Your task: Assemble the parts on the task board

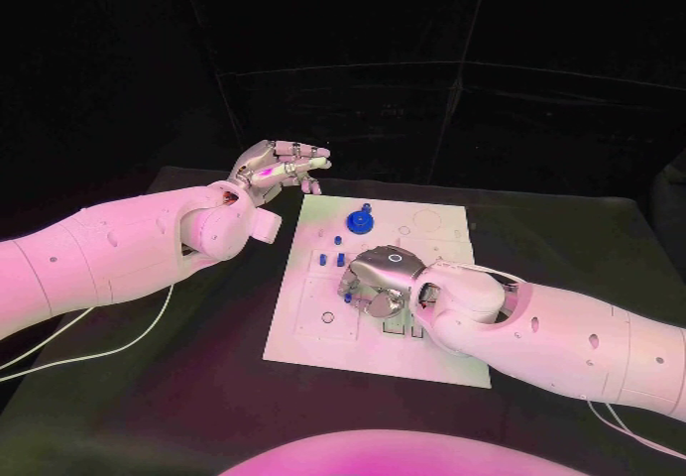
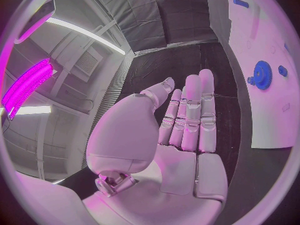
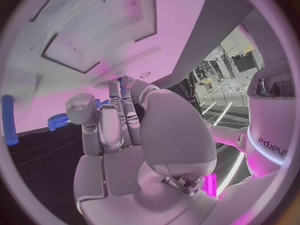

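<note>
Right hand (image 1: 384, 283) curled, grip unclear, over task board (image 1: 429, 362); left hand (image 1: 282, 166) empty, fingers straight.

The right robot hand (image 1: 378, 283) hovers over the task board (image 1: 429, 357) — the left robot hand (image 1: 282, 165) hovers beyond its far corner.

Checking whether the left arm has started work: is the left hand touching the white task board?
Apart. In the head view the left hand is raised beyond the white task board's far-left corner; the left wrist view shows black table between fingers and board.
</note>
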### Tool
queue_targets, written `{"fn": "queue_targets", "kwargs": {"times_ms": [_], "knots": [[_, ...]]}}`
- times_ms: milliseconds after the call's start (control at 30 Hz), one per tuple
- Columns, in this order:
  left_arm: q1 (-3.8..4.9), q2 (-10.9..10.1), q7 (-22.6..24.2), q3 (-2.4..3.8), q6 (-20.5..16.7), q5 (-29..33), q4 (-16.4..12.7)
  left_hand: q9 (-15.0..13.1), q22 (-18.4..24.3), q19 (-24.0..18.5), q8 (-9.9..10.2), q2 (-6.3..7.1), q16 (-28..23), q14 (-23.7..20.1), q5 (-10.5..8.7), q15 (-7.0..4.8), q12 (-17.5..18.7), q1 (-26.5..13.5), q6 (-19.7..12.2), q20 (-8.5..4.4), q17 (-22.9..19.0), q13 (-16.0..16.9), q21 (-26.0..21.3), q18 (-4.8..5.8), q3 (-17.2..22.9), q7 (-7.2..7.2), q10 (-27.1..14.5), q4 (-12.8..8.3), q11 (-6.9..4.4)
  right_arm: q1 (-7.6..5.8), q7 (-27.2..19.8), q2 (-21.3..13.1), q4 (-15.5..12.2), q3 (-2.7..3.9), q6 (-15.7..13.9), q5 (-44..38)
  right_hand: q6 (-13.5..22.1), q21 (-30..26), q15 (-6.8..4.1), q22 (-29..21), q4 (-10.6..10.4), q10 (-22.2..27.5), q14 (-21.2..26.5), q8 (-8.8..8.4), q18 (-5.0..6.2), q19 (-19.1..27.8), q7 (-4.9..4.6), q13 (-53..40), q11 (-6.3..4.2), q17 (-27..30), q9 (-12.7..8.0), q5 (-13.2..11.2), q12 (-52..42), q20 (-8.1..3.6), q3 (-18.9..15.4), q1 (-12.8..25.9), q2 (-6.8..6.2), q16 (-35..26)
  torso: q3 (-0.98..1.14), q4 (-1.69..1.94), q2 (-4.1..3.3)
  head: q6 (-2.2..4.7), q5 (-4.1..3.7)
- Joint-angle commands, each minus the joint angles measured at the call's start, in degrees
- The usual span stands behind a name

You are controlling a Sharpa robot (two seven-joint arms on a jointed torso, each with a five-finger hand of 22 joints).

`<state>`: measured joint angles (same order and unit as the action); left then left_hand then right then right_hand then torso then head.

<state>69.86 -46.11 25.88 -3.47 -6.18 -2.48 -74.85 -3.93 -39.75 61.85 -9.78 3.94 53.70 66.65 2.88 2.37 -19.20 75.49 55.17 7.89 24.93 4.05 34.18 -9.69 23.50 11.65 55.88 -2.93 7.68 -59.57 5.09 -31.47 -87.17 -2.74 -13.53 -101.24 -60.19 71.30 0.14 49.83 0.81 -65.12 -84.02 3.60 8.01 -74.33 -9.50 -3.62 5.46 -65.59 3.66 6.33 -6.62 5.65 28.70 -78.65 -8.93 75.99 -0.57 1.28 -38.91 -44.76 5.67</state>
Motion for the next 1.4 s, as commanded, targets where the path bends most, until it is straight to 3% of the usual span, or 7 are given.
{"fn": "queue_targets", "kwargs": {"times_ms": [33,367,633,767,1000,1200,1400], "knots": [[0.12,0.0,0.2,0.05,0.5,0.2,0.0,0.0,0.1,-0.1,-0.3,0.17,-0.2,-0.3,0.33,0.08,-0.4,0.1,-0.6,0.23,0.0,-0.1,-0.3,-0.74,-0.1,0.03,-0.4,-0.2,-0.14,-0.03,0.5,0.1,0.1,-0.01,-0.3,-0.9,3.1,-0.7,0.55,-0.8,-0.1,2.3,-1.8,-0.21,-0.74,0.3,-0.03,0.0,0.42,0.1,-0.1,0.2,0.9,0.63,-1.0,1.0,-0.47,-0.1,-0.02,-0.01,0.03,0.01,-0.02],[0.12,-0.1,0.1,0.05,0.6,0.2,0.0,0.0,0.1,-0.1,-0.3,0.17,-0.2,-0.3,0.33,0.08,-0.4,0.1,-0.6,0.23,0.0,-0.1,-0.3,-0.74,-0.1,0.03,-0.4,-0.2,-0.14,-0.02,0.3,-1.1,-1.1,-0.03,-4.5,-0.5,5.9,-1.5,0.83,-2.0,-0.1,4.5,-1.5,-0.06,-0.52,0.8,-0.35,-0.2,0.80,0.9,0.1,0.1,0.8,1.00,-2.8,1.7,-0.74,-0.3,0.09,-0.05,0.08,0.23,-0.13],[0.11,-0.2,0.0,0.05,0.6,0.2,0.2,0.0,0.1,-0.1,-0.3,0.21,-0.2,-0.3,0.33,0.10,-0.4,0.1,-0.6,0.24,-0.1,-0.1,-0.3,-0.74,-0.2,0.05,-0.5,-0.2,-0.12,-0.05,1.1,-5.7,-5.9,0.03,-7.8,0.7,4.9,-1.4,0.82,-1.8,-0.2,3.6,-1.4,0.43,-0.54,0.6,-0.45,-0.4,0.73,1.5,0.4,0.7,-0.5,1.02,-3.5,1.6,-0.09,-0.5,0.05,-0.12,0.06,0.98,-0.85],[0.10,-0.2,0.0,0.04,0.7,0.2,0.2,0.0,0.1,-0.1,-0.3,0.21,-0.2,-0.3,0.33,0.10,-0.4,0.1,-0.6,0.24,-0.1,-0.1,-0.3,-0.74,-0.2,0.05,-0.5,-0.2,-0.12,-0.71,3.7,-9.7,-8.9,0.38,-6.3,2.1,4.4,-1.4,0.73,-1.8,-0.4,3.2,-1.3,0.58,-0.55,0.5,-0.27,-0.4,0.60,1.8,0.4,0.7,-1.0,1.02,-4.0,1.9,-0.21,-0.7,-0.01,-0.20,0.13,1.49,-1.65],[0.10,-0.2,-0.1,0.03,0.9,0.2,0.3,0.0,0.1,-0.1,-0.3,0.21,-0.2,-0.3,0.33,0.10,-0.5,0.1,-0.7,0.24,-0.1,-0.1,-0.3,-0.74,-0.2,0.06,-0.5,-0.2,-0.12,-3.66,7.2,-14.5,-9.4,1.06,-3.6,2.1,4.4,-2.2,0.27,-3.1,-1.7,5.0,-0.9,0.23,-0.37,0.8,0.71,-0.1,-0.01,3.6,0.3,1.4,-1.4,0.79,-8.8,3.7,-1.91,-1.7,0.02,-0.42,0.05,2.44,-2.63],[0.09,0.0,-0.1,0.01,1.1,0.2,0.5,0.0,0.1,-0.1,-0.4,0.19,-0.2,-0.3,0.33,0.10,-0.5,0.1,-0.7,0.24,-0.1,-0.1,-0.3,-0.74,-0.2,0.05,-0.5,-0.2,-0.12,-4.76,7.9,-16.0,-8.7,1.19,-2.4,1.3,5.0,-2.9,0.49,-3.9,-3.0,8.3,-1.0,0.17,-0.34,0.7,1.60,-0.1,0.28,4.3,0.3,1.5,-2.2,0.96,-16.8,0.8,-0.25,-1.9,0.06,-0.33,0.03,2.57,-2.83],[0.08,0.2,-0.2,0.00,1.2,0.2,0.6,0.0,0.1,-0.1,-0.4,0.19,-0.2,-0.3,0.33,0.10,-0.5,0.1,-0.7,0.24,-0.1,-0.1,-0.3,-0.74,-0.2,0.05,-0.5,-0.2,-0.12,-4.99,7.7,-15.7,-7.8,1.21,-1.5,1.3,4.9,-3.1,0.41,-4.2,-3.3,9.2,-1.0,0.20,-0.29,0.7,1.76,-0.1,0.14,4.4,0.3,1.6,-2.6,0.92,-18.2,-0.5,0.72,-1.9,-0.08,-0.22,-0.03,2.62,-2.98]]}}
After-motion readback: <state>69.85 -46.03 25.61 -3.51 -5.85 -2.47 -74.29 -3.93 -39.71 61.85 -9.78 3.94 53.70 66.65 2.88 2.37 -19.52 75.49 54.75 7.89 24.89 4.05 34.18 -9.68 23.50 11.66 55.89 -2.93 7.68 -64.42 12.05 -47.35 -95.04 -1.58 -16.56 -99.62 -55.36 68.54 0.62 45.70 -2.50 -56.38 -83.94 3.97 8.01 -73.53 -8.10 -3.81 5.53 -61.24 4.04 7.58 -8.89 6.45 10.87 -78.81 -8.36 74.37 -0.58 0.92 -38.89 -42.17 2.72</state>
